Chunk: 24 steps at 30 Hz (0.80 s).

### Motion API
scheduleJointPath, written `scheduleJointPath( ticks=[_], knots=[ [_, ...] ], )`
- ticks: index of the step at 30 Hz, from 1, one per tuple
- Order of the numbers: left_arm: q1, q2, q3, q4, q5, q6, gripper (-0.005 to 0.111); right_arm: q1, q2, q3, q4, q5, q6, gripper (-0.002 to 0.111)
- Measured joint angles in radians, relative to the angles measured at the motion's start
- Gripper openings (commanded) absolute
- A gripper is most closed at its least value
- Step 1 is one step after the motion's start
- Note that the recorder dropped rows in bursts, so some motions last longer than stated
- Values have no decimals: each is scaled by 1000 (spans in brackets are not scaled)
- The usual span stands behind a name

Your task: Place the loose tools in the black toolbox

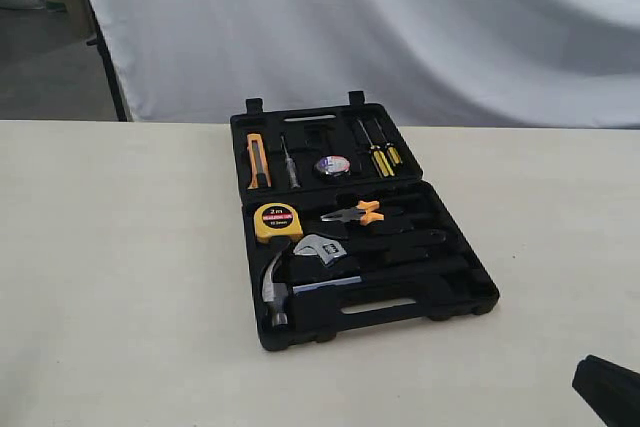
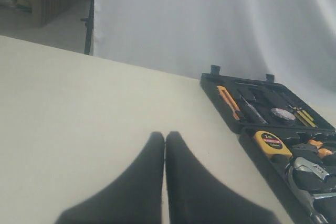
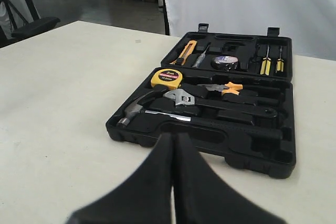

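Since hammer [image 1: 276, 289], wrench [image 1: 320, 248] and tape roll [image 1: 332, 165] all sit in the toolbox [image 1: 478, 299], task looks done. If re-seating: hammer is head-heavy, slick steel, so I'd grip the handle near the head. Left gripper [image 2: 165, 141] and right gripper [image 3: 174, 139]: fingers together, empty, low over table [image 1: 120, 277].

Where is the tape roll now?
In the exterior view the tape roll lies in the far half of the toolbox, right of a slim silver tool, left of the yellow screwdrivers.
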Motion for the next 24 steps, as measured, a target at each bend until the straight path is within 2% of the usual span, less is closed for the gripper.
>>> scheduleJointPath(
  ticks=[2, 4, 7, 9, 12, 16, 24],
  knots=[
    [0, 0, 0, 0, 0, 0, 1, -11, -26, 0, 0, 2, 0, -1],
    [0, 0, 0, 0, 0, 0, 1, -75, -61, 0, 0, 4, 15, -1],
    [0, 0, 0, 0, 0, 0, 1, -287, -133, 0, 0, 4, 81, -1],
    [0, 0, 0, 0, 0, 0, 1, -393, -175, 0, 2, 4, 119, -1],
    [0, 0, 0, 0, 0, 0, 1, -495, -184, 0, 22, 4, 190, -1],
    [0, 0, 0, 0, 0, 0, 1, -522, -184, 0, 25, 4, 210, -1],
    [0, 0, 0, 0, 0, 0, 1, -522, -184, 0, -88, 69, 120, -1]
  ],
)
